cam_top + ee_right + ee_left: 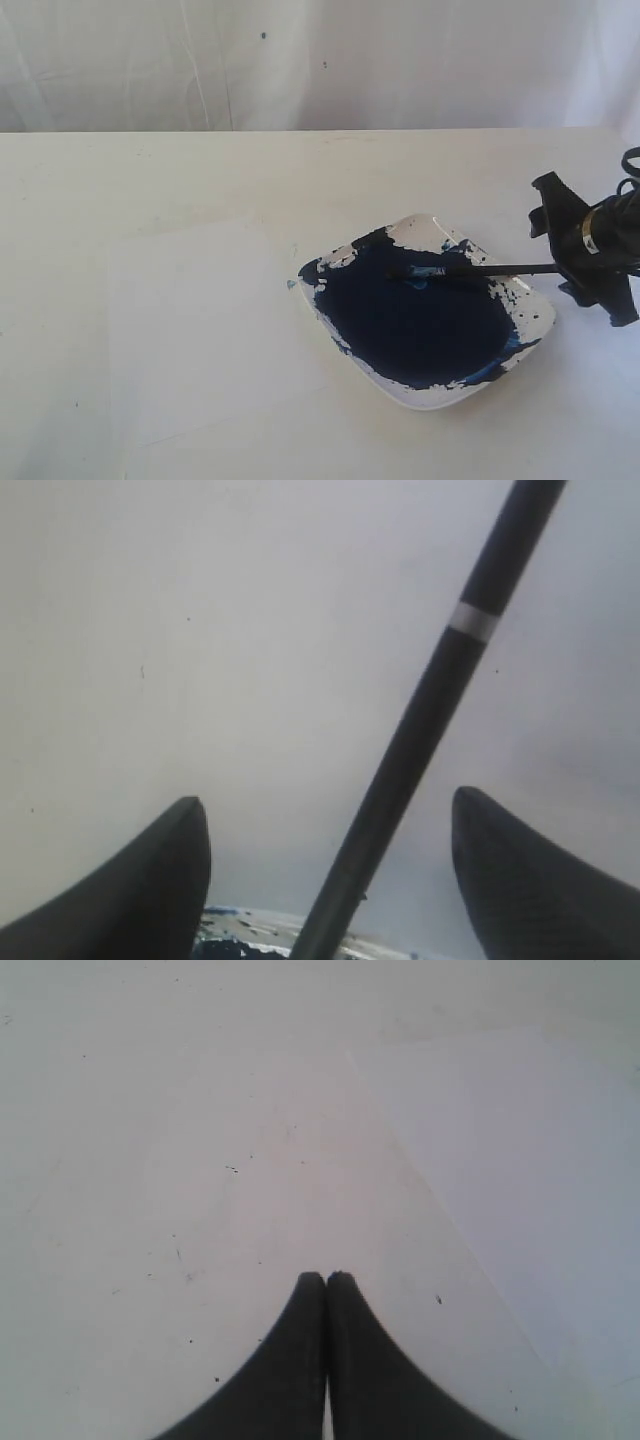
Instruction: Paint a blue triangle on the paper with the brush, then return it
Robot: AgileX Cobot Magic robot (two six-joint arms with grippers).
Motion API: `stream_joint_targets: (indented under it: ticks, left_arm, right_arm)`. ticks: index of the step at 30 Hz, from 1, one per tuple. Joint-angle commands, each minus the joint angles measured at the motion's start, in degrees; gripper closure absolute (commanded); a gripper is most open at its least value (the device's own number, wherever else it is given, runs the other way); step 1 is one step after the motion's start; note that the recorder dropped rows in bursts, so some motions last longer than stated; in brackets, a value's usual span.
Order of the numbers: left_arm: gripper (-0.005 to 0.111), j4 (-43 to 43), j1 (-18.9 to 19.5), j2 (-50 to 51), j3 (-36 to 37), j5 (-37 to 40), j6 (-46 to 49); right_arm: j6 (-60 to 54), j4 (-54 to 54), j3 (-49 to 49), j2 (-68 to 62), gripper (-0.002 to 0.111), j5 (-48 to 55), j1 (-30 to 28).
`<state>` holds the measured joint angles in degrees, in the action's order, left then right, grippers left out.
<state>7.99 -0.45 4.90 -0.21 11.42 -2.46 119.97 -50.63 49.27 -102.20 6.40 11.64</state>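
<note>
Off to the right of the exterior view, my right gripper (562, 240) sits with its jaws spread wide around the butt end of the long, thin black-handled brush (480, 269). That brush lies across the shallow white square dish (430, 400), its stained tip at the upper edge of the dark-blue paint pool (420, 325). I judge this a sensible resting place: the bristles sit in colour and the handle overhangs the rim toward me, where I can take it. The thin white sheet of paper (190, 330) lies flat on the white table (150, 180) just beside the dish, on the side away from me, so the carry is short. No blue triangle shows on it, so painting has not yet begun.

From the left wrist view, my left gripper (326, 1280) has its tips pressed together and carries nothing. It hovers over bare table, with the paper (530, 1190) beginning just beside it. I take it this arm is parked clear so that the sheet is free to work on.

From the right wrist view, my two fingers (150, 880) stand far apart. The brush runs between them and touches neither, and its white band (473, 621) lies beyond the tips. The dish rim (260, 930) peeks in close by. The handle sits nearer one finger than the other, so closing should nudge it sideways before it grips.
</note>
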Motion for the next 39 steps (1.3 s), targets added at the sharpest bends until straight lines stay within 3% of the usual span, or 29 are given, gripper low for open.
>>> stream_joint_targets:
  ticks: [1,11,21,39]
  left_arm:
    - [0.107,0.36,-0.24,0.17,0.21,0.18,-0.1]
    - [0.107,0.36,-0.24,0.17,0.21,0.18,-0.1]
    - [0.107,0.36,-0.24,0.17,0.21,0.18,-0.1]
    - [0.107,0.36,-0.24,0.17,0.21,0.18,-0.1]
  right_arm:
    - [0.25,-0.19,0.93,-1.51,0.045,-0.09,-0.32]
    - [0.25,-0.19,1.27,-3.12,0.045,0.02,-1.63]
    - [0.25,4.36,1.49,-3.12,0.066,0.16,-2.07]
    - [0.25,7.18,1.49,-3.17,0.075,-0.21,-2.5]
